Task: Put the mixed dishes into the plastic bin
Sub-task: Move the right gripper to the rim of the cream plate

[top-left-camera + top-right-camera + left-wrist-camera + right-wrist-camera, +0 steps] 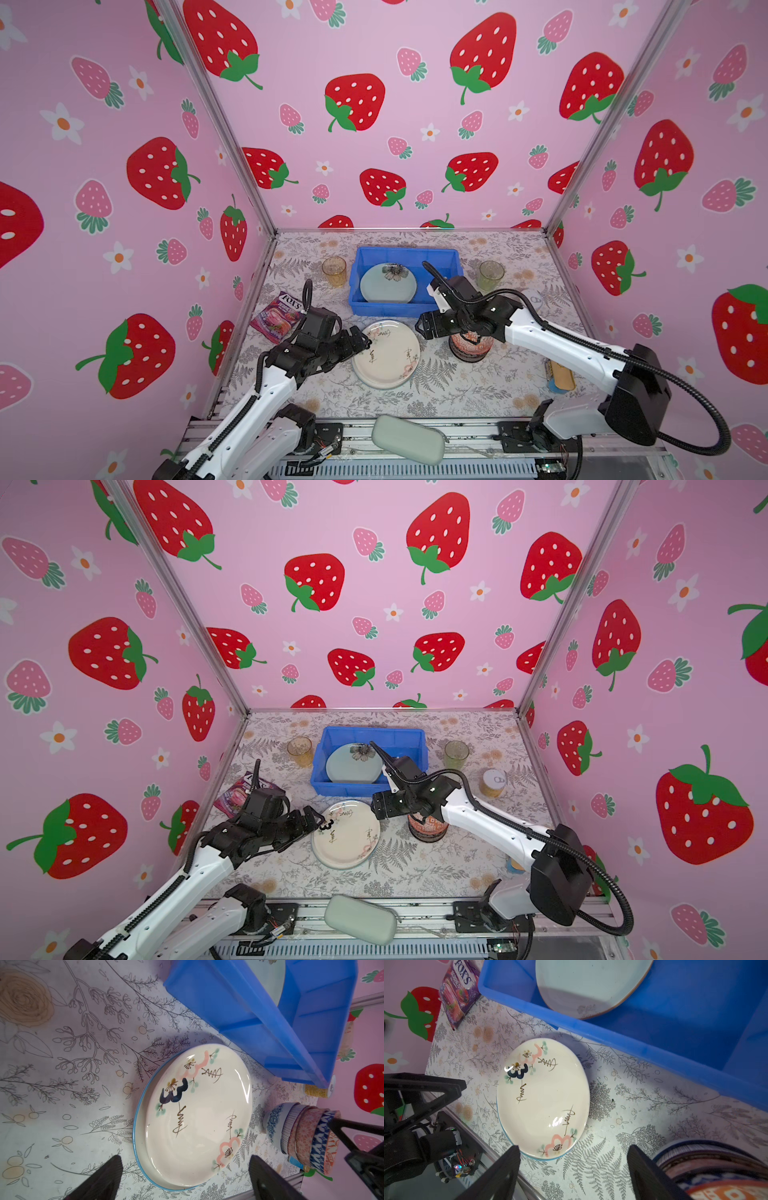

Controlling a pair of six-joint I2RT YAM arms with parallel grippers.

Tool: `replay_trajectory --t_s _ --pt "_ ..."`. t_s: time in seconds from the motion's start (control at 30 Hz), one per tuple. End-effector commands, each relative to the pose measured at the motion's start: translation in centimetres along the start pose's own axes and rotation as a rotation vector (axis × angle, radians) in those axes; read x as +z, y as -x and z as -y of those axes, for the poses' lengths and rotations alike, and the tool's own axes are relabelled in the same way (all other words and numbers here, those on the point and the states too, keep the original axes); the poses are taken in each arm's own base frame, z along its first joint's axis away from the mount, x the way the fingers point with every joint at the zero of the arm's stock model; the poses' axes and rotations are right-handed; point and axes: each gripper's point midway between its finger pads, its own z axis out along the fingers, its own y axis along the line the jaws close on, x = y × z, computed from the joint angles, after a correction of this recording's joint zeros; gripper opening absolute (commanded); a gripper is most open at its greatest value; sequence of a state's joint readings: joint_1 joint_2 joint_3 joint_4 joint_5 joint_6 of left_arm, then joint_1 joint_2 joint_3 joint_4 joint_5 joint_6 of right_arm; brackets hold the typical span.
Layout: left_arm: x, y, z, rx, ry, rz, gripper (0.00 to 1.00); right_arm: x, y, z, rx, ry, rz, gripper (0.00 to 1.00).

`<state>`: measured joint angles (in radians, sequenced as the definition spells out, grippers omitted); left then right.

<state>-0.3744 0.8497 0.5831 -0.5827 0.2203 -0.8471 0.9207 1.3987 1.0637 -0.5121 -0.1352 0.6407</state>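
Plate (pixel 388 355), glossy round ceramic, beside ribbed blue plastic bin (pixel 390 309).

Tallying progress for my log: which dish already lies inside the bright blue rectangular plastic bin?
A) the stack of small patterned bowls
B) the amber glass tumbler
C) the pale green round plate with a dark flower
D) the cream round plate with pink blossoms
C: the pale green round plate sits inside the bright blue bin.
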Motion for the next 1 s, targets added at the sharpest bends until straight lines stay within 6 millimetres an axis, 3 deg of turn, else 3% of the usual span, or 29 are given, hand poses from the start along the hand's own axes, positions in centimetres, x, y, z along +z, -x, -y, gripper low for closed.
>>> replay_trajectory --t_s 0.0,0.4,0.97 --pt "0.4 0.4 0.4 -0.019 -0.028 0.027 0.97 -0.2 -0.4 -1.2 0.034 0.071 0.009 0.81" --pt "1.5 -0.3 0.0 -0.032 -0.061 0.014 0.96 3.9 -3.6 -1.4 0.096 0.154 -0.121 0.79" --pt "2.3 -0.2 -0.7 -0.047 -0.037 0.007 0.96 6.0 -2.7 -1.4 0.094 0.128 -0.14 0.81"
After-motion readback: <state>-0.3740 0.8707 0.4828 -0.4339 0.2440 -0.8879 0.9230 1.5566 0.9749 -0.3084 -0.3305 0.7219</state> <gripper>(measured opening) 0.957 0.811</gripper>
